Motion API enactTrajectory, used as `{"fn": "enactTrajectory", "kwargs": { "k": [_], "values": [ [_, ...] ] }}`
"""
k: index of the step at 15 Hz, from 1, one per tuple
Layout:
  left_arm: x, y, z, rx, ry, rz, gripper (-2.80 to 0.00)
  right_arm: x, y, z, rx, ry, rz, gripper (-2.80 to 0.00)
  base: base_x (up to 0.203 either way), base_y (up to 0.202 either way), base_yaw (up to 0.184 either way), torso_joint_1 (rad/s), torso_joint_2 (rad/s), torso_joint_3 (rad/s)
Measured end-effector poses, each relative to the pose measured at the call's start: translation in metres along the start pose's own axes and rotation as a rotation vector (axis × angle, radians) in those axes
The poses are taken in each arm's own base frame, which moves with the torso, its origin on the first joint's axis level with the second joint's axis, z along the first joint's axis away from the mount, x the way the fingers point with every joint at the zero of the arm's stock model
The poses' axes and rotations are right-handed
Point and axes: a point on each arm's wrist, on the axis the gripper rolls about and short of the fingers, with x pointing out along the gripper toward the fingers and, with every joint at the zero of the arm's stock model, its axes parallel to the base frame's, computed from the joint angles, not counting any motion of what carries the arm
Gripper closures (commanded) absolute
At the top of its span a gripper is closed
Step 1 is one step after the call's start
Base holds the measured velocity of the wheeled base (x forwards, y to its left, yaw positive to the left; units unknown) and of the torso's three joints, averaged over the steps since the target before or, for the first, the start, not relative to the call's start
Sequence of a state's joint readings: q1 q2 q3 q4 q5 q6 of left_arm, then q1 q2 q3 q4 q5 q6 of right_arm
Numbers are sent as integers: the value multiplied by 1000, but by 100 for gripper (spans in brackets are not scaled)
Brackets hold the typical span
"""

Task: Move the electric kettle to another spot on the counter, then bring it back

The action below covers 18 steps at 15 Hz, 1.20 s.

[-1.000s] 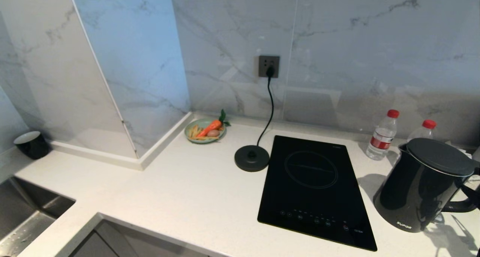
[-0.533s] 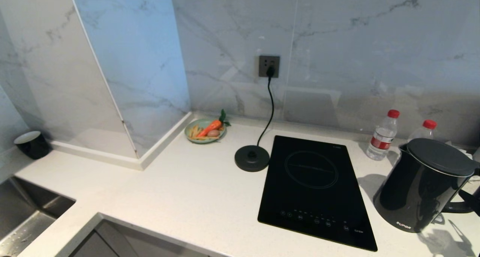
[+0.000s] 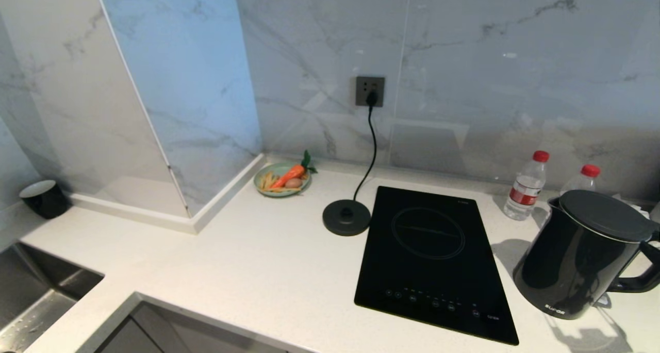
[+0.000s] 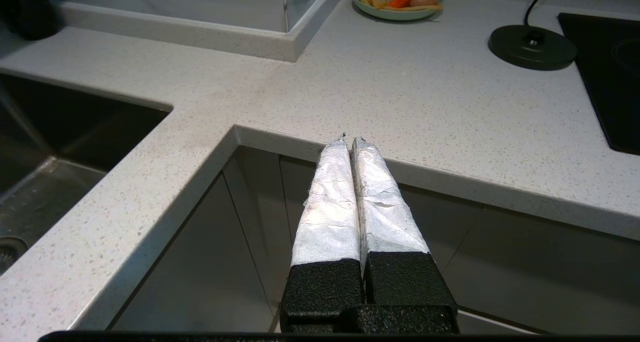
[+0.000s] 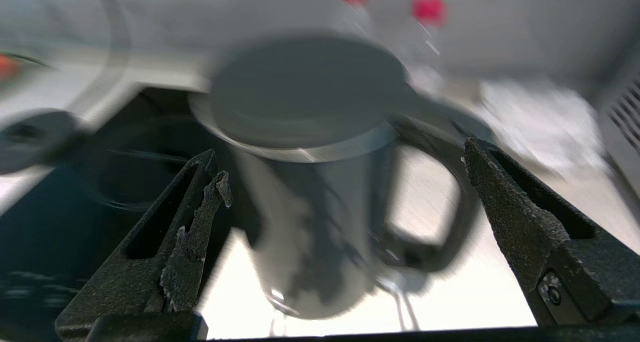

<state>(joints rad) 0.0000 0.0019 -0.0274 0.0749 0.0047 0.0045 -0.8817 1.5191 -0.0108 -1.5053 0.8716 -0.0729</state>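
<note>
**A:** Your kettle stands upright on the counter, far right, just beside the cooktop, well apart from its base disc on the other side of the glass. Handle points right, away from the cooktop.

**B:** And which arm do you reach with?

**A:** The right, no contest. Your right gripper is spread wide and holds nothing. In the right wrist view the kettle sits straight ahead between the fingers, with the loop handle nearer the other finger. Neither finger touches it, as far as I can tell through the blur.

**B:** The left?

**A:** Your left gripper hangs off the front edge of the counter, fingers pressed together, nothing between them, well away from the kettle. Leave it parked.

**B:** So the approach?

**A:** The kettle's long axis is vertical and so is the handle's grip bar. I'd come in level from the right and close across that bar. Watch the two bottles behind it.
</note>
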Motion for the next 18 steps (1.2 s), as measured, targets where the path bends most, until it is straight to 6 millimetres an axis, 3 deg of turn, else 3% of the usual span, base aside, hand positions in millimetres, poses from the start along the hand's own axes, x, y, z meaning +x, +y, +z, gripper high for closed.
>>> {"fn": "enactTrajectory", "kwargs": {
  "k": [5, 8, 11, 14, 18],
  "values": [
    [0, 0, 0, -5, -1, -2, 0, -16, 31, 55, 102, -160, 276, -280, 0, 0, 0, 0, 0, 0],
    [0, 0, 0, -7, -1, -2, 0, -41, 60, 86, 150, -195, 415, -280, 0, 0, 0, 0, 0, 0],
    [0, 0, 0, -8, -2, -1, 0, -75, 95, 122, 289, -113, 605, -280, 0, 0, 0, 0, 0, 0],
    [0, 0, 0, -12, -2, -1, 0, -103, 122, 127, 486, 111, 827, -280, 0, 0, 0, 0, 0, 0],
    [0, 0, 1, -12, -3, -1, 0, -131, 136, 129, 563, 242, 1128, -280, 0, 0, 0, 0, 0, 0]
  ]
}}
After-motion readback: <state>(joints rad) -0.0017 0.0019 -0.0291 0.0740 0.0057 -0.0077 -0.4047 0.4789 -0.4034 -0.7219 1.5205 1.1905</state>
